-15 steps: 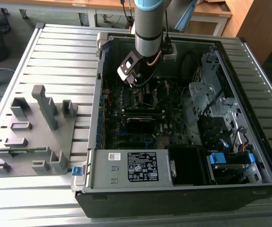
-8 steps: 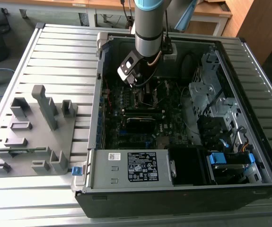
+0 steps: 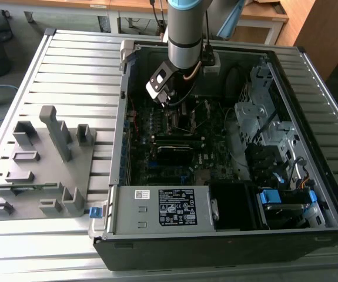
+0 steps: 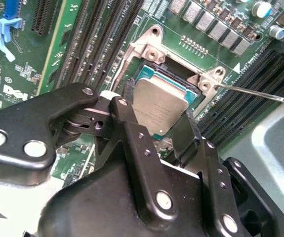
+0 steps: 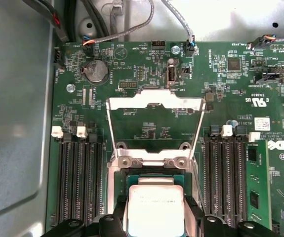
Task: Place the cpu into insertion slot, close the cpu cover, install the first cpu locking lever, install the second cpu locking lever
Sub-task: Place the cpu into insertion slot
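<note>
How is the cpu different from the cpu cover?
The cpu is a solid square; the cpu cover is a thin frame with an open middle. The cpu is held in the pincer over the insertion slot; the cpu cover is swung open beside it. Both are silvery metal.

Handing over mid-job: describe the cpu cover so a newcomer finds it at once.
On the green motherboard, look between the two banks of black memory slots. The cpu cover is the silvery frame swung open next to the cpu, the only metal part with a large cut-out.

cpu [image 5: 155, 207] gripped by tool [image 5: 156, 216], cpu cover [image 5: 132, 103] raised
</note>
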### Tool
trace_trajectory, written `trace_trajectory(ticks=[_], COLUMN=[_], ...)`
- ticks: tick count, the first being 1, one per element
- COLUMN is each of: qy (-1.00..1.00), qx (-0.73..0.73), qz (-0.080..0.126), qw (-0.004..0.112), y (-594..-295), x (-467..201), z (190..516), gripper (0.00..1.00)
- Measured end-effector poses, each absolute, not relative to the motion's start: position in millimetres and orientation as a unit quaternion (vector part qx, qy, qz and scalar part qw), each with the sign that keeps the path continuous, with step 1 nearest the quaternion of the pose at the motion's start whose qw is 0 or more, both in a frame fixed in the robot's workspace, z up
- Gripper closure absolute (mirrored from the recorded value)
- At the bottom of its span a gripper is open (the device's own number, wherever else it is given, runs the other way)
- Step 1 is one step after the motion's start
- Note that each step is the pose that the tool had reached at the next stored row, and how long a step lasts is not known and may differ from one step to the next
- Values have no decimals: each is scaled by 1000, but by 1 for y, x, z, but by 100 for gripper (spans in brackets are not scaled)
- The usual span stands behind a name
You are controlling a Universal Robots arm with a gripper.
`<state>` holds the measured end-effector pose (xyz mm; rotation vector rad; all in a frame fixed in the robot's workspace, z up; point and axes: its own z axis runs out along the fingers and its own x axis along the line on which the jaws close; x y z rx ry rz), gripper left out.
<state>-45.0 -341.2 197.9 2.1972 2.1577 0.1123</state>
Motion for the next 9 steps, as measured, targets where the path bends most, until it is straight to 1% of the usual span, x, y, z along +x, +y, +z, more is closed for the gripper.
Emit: trace_trajectory(ticks=[9], qy=[700], qx=[713], qz=[38], qw=[30], y=[-341], x=[-45], z=[198], gripper=[46])
